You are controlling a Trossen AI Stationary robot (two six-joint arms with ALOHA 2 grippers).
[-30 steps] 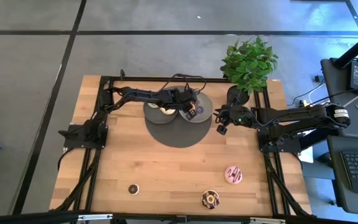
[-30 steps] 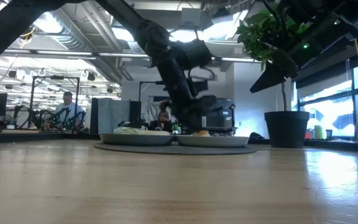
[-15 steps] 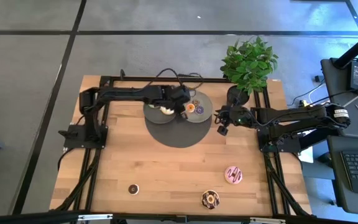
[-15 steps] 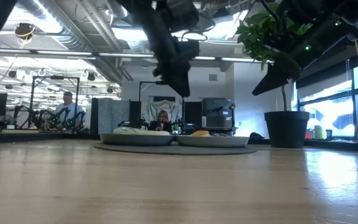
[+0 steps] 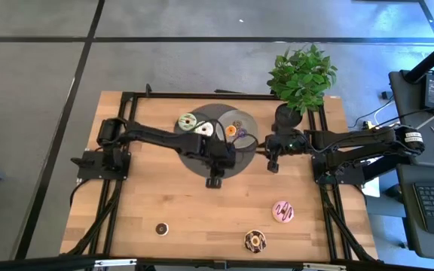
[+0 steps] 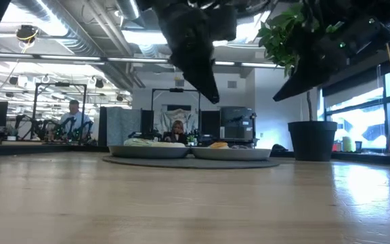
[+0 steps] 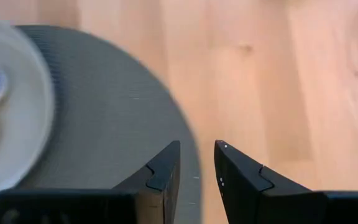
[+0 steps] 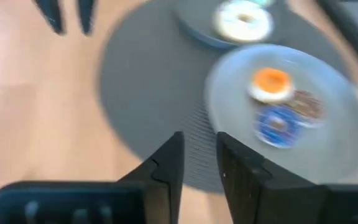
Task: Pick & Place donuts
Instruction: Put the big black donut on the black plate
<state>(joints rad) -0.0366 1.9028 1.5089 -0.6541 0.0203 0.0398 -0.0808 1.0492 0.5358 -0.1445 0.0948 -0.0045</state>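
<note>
Above the mat's [image 5: 202, 167] front edge, left gripper [image 5: 212, 181] is hovering, jaws narrowly parted, empty; reaching front-edge donuts [image 5: 282, 211] leads away from the plates [image 5: 244, 132].

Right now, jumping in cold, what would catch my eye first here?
The dark round mat at the table's far middle, carrying two grey plates of donuts, with the left gripper hovering empty over its near edge. The right gripper hangs beside the mat. Near the front edge, the pink donut and chocolate donut lie loose.

Wooden table [image 5: 164, 196], round dark mat [image 5: 239, 162], two grey plates [image 5: 249, 124], potted plant [image 5: 301, 75], people beyond [image 6: 73, 118]
</note>
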